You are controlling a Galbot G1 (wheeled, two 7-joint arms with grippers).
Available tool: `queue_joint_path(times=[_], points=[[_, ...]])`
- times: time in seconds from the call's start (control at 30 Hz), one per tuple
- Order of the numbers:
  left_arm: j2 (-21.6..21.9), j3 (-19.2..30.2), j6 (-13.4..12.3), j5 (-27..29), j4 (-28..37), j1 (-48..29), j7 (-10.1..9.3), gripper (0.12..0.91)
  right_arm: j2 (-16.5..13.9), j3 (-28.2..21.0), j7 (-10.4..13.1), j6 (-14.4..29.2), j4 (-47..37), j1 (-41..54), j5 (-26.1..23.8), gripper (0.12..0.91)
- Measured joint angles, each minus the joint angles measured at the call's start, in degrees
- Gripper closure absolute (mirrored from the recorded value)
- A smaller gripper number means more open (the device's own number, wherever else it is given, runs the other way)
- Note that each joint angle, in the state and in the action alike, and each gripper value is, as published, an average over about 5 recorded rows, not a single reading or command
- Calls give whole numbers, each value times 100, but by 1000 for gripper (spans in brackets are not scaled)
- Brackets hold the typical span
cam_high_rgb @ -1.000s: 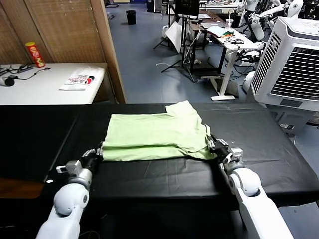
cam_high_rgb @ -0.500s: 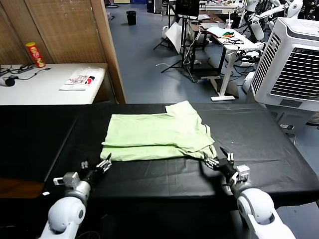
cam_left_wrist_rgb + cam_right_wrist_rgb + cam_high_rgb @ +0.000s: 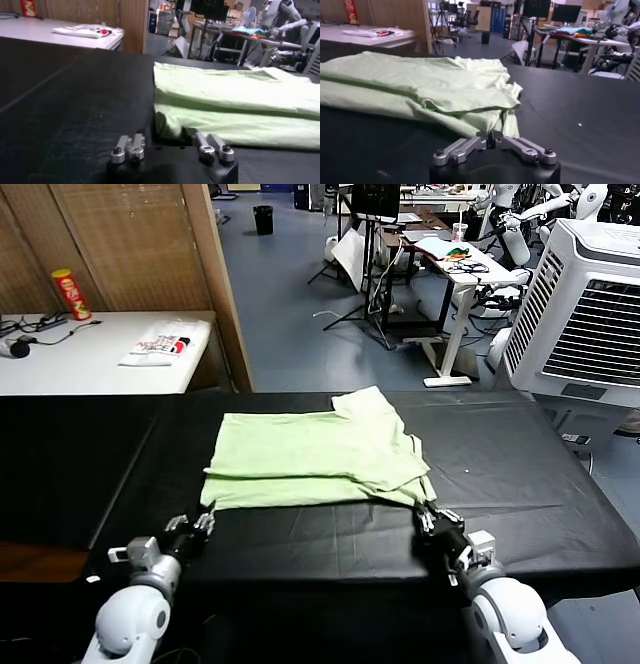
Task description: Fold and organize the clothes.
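Black table [image 3: 560,474] fills mid-frame, with the pale green shirt [image 3: 315,459] folded flat at its centre. Left gripper [image 3: 197,522] narrowly parted, empty; right gripper [image 3: 438,519] closed on the shirt's near right corner.

No lettering can be read anywhere. The red and yellow can [image 3: 70,292] and the white packet [image 3: 160,342], both on the white table [image 3: 70,364] well beyond the jaws, carry print, but it is too small to make out.
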Motion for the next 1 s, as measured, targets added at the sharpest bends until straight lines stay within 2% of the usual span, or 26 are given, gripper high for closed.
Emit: queue_joint_path(times=[0.07,0.13,0.4,0.77,0.9,1.0], points=[[28,2,28,28,-48,39,-36,892,-45,44,36,-127,120,-80,38,891],[72,-4,71,88,-131,106,-89,901,-99,92,60,-245,255,-179,83,891],[238,-134,217,279,-772,693,-233,904,-246,362,83,-443,780,-815,110,891],[245,-487,231,434,-1714,1968,-216,904,-142,685,37,-481,1344,-1850,-120,879],[229,-573,281,430,-1886,2315,-242,900,-133,715,10,-482,1472,-2043,-127,730],[201,-627,336,415,-2000,2484,-294,829,-147,770,-17,-494,1610,-2164,-127,564]])
